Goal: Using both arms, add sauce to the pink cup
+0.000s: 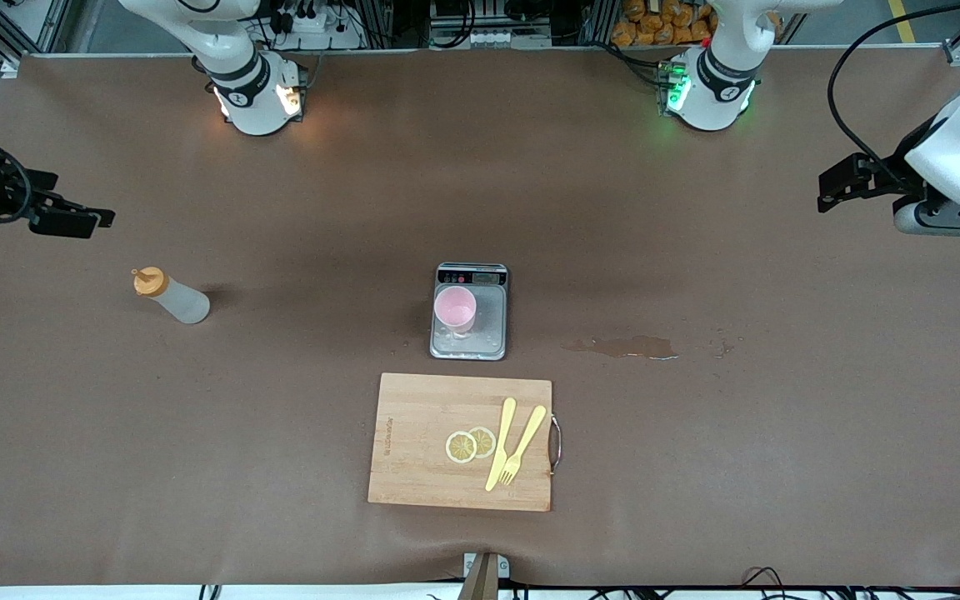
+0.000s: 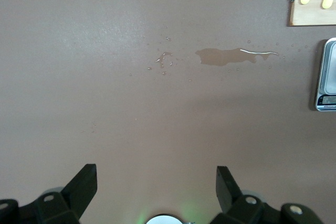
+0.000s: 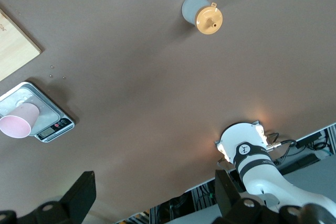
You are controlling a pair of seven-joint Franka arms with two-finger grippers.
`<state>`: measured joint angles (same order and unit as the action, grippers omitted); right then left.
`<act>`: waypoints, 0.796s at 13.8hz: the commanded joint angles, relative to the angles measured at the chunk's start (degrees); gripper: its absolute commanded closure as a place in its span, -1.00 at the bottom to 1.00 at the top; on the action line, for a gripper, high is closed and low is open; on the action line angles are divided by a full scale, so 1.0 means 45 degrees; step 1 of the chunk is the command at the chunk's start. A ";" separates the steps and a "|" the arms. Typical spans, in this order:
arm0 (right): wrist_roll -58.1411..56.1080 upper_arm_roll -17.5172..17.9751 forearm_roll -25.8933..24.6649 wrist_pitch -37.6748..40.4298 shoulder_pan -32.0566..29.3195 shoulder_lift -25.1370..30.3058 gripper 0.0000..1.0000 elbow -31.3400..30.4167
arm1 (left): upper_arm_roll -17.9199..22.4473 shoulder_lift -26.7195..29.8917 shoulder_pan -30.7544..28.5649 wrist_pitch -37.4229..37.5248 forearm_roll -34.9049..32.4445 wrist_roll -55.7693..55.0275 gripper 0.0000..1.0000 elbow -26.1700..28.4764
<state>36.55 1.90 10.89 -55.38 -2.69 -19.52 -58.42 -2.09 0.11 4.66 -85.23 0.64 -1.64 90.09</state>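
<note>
The sauce bottle [image 1: 172, 298], whitish with an orange cap, stands on the table toward the right arm's end; it also shows in the right wrist view [image 3: 202, 15]. The pink cup [image 1: 455, 309] stands upright on the grey scale [image 1: 488, 329] at mid-table, and shows in the right wrist view [image 3: 18, 121]. My right gripper [image 1: 72, 218] hangs open and empty over the table's right-arm end, apart from the bottle; its fingers show in its wrist view [image 3: 155, 192]. My left gripper [image 1: 842, 179] hangs open and empty over the left-arm end [image 2: 156, 182].
A wooden cutting board [image 1: 413, 467] with two lemon slices [image 1: 470, 444], a yellow knife and fork [image 1: 517, 450] lies nearer the front camera than the scale. A brown liquid spill [image 1: 626, 347] lies beside the scale toward the left arm's end [image 2: 231, 56].
</note>
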 commanded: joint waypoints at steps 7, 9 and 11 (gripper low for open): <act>-0.4111 -0.0150 -0.1013 -0.2591 0.0032 0.3690 -1.00 -0.4100 | -0.0003 0.0015 -0.0040 0.0210 0.0074 0.0189 -1.00 -0.0119; -0.4760 -0.0247 -0.1013 -0.3782 -0.0242 0.4627 -1.00 -0.5741 | -0.0003 0.0015 -0.0040 0.0210 0.0074 0.0169 -1.00 -0.0119; -0.4860 -0.0248 -0.1129 -0.4119 -0.0243 0.4827 -1.00 -0.6099 | -0.0003 0.0034 -0.0040 0.0210 0.0074 0.0130 -1.00 -0.0119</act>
<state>16.49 0.37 7.30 -71.13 -3.21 -2.12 -79.76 -2.06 0.10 4.66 -85.23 0.64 -1.64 90.10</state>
